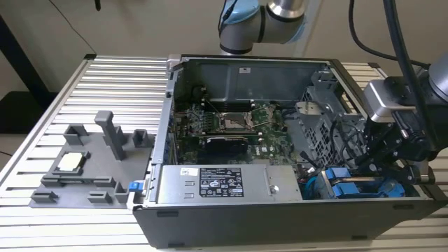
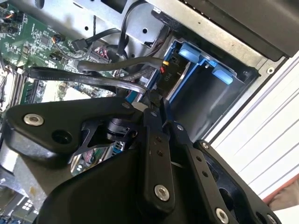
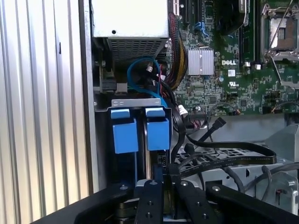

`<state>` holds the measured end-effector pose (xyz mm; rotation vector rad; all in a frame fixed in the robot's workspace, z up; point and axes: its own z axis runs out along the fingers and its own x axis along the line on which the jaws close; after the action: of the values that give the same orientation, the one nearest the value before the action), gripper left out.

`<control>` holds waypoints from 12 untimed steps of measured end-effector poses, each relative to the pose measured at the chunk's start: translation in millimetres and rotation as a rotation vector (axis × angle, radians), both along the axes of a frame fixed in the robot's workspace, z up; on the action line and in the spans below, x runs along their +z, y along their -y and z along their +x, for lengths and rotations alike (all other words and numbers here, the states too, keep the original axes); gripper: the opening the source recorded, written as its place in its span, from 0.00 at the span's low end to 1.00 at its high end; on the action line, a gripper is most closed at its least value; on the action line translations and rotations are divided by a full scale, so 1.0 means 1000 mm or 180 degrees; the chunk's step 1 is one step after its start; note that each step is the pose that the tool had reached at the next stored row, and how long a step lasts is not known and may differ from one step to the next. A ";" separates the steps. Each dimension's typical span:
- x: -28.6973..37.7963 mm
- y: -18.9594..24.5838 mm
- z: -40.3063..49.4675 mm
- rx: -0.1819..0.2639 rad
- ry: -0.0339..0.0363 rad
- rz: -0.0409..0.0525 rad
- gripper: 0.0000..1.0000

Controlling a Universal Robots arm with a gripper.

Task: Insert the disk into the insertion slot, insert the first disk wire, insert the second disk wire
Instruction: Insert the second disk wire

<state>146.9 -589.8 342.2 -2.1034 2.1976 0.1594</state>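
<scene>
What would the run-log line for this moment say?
stage: wire insertion | disk: seated in slot, blue carrier showing | gripper: shut on black wire connector, just above disk | case: open | power supply box: untouched

My arm (image 1: pixel 263 23) enters at the exterior view's top; my wrist hangs at its right edge. My gripper (image 2: pixel 156 105), fingers (image 3: pixel 152 196) drawn together, points downward.

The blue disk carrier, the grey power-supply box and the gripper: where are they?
blue disk carrier (image 3: pixel 125 134): first wrist view, front face.
grey power-supply box (image 1: pixel 224 184): exterior view, labelled side.
gripper (image 2: pixel 156 103): second wrist view, between fingertips.
</scene>
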 end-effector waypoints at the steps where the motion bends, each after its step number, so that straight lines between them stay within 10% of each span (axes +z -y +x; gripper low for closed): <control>1: -0.0002 -0.0004 0.0001 -0.0001 -0.0001 0.0000 0.16; 12: -0.0029 -0.0031 0.0025 -0.0001 -0.0004 -0.0008 0.16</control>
<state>149.4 -586.8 339.3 -2.1048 2.2001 0.1581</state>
